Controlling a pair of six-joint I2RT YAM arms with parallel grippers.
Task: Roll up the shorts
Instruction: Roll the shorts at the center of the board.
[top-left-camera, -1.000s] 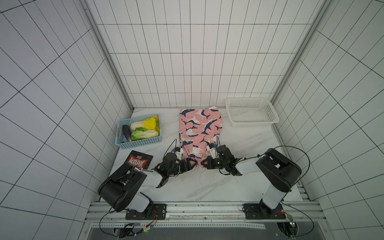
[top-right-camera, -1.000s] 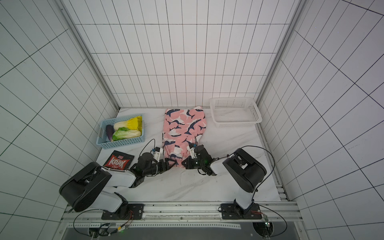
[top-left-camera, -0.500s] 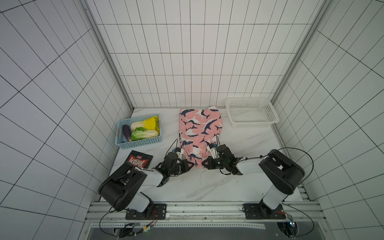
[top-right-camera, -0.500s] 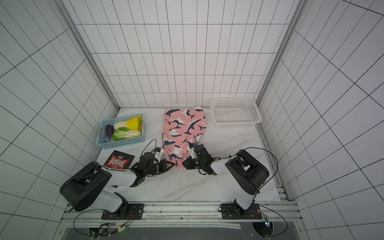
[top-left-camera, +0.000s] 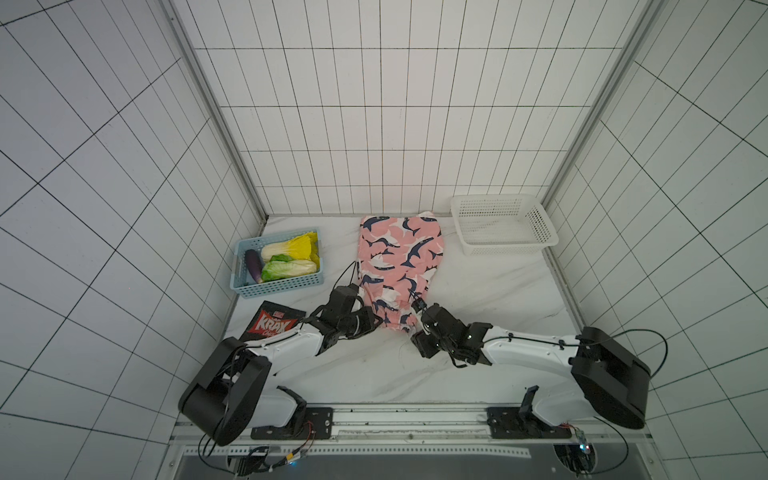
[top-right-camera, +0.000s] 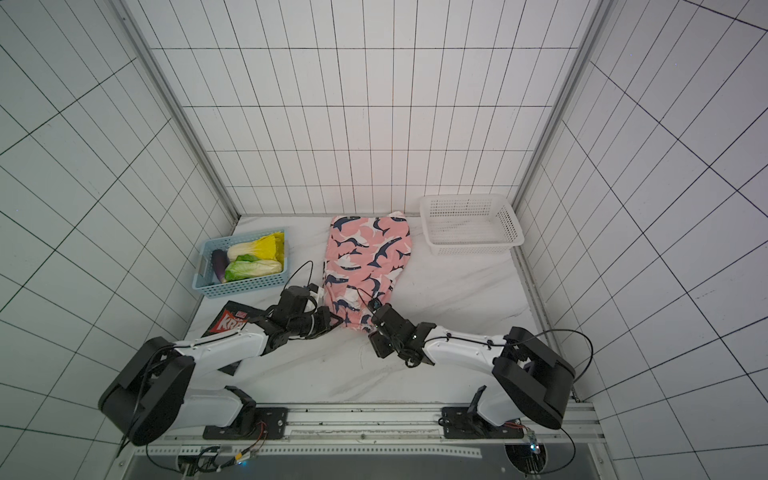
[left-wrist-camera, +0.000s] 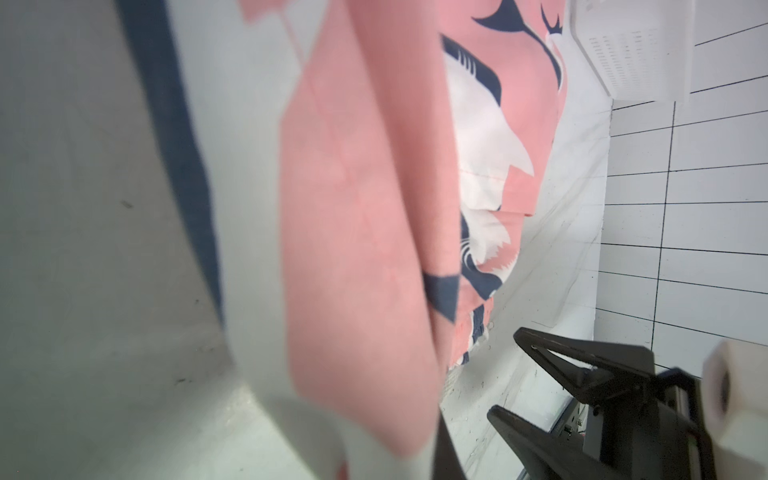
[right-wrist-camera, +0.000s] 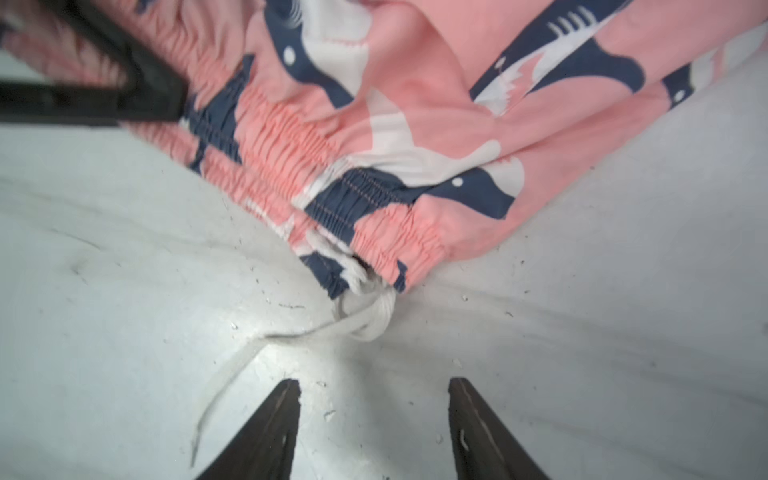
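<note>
I have the shorts (top-left-camera: 399, 257) lying lengthwise in the middle of the table (top-left-camera: 490, 291), with the legs toward the back wall and the elastic waistband (right-wrist-camera: 291, 137) at the near end. My left pincer (top-left-camera: 374, 322) is clamped on the waistband's left corner, and fabric is bunched close against its camera. My right pincer (right-wrist-camera: 374, 382) stands apart and grips nothing. It sits just short of the waistband, over the white drawstring (right-wrist-camera: 365, 322).
</note>
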